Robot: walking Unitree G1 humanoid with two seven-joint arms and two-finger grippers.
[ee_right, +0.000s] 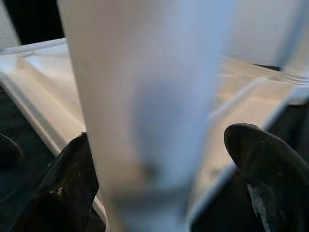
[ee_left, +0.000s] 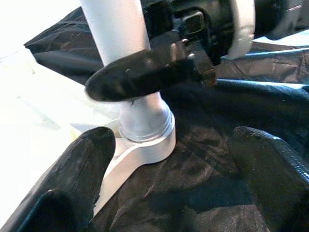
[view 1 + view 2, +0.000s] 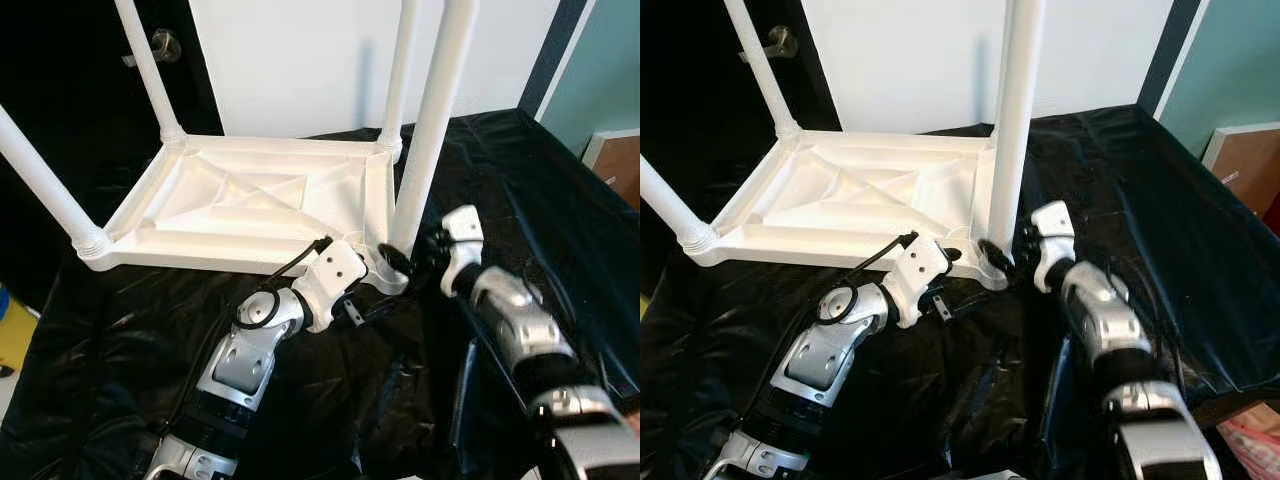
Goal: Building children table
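Note:
A white plastic children's table [image 3: 250,200] lies upside down on a black sheet [image 3: 520,180], its legs pointing up. The near right leg [image 3: 430,130] stands in its corner socket [image 2: 145,130]. My right gripper [image 3: 405,258] straddles the base of this leg. In the right wrist view the leg [image 1: 145,96] sits between the fingertips: one finger [image 1: 72,179] touches it and a narrow gap shows at the other. My left gripper [image 2: 169,183] is open wide at the same corner, with one finger [image 2: 72,188] against the table's rim and the other over the sheet.
The other legs [image 3: 45,180] rise at the far and left corners. A dark door with a metal handle [image 3: 165,45] stands behind on the left, beside a white wall. A brown box [image 3: 620,165] sits at the far right. The black sheet covers the work table around me.

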